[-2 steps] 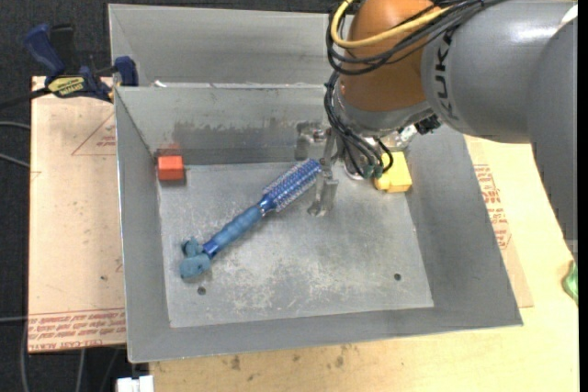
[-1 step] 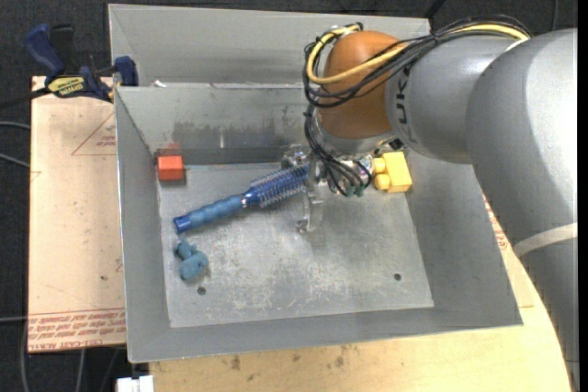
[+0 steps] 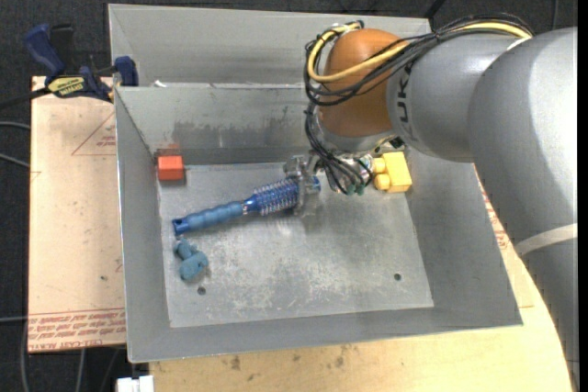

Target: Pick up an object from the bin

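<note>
Hanging low over the middle of the grey bin, the gripper is at the bristled head of a blue brush, whose handle lies along the floor toward the left; whether the gripper is spread apart or drawn together cannot be told. An orange block lies by the back-left wall, a small blue lump near the handle's tip, a yellow piece just right of the gripper.

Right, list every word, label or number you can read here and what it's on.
"KU": on the grey arm, beside its orange cover; the rest of the word is hidden.
Nothing readable on the brush, orange block or yellow block.
</note>
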Action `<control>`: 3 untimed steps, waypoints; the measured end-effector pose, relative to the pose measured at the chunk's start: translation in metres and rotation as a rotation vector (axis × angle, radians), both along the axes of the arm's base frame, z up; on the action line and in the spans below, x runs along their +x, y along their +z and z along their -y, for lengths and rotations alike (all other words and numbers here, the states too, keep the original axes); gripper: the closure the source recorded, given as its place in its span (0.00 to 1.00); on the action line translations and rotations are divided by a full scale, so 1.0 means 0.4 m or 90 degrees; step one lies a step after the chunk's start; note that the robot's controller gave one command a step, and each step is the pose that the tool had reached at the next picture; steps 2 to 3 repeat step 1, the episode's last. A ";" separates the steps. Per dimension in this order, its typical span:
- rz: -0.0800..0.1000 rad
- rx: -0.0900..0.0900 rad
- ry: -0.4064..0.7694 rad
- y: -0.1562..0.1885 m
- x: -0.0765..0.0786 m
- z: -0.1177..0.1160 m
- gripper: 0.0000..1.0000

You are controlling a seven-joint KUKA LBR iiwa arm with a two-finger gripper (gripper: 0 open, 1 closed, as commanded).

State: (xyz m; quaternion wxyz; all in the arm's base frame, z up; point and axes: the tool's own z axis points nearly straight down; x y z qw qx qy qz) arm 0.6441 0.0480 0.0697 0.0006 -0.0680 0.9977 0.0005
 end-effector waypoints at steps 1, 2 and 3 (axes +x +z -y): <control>0.006 0.000 0.005 0.343 -0.029 0.007 1.00; 0.006 0.000 0.005 0.343 -0.029 0.007 1.00; 0.006 0.000 0.005 0.343 -0.029 0.007 1.00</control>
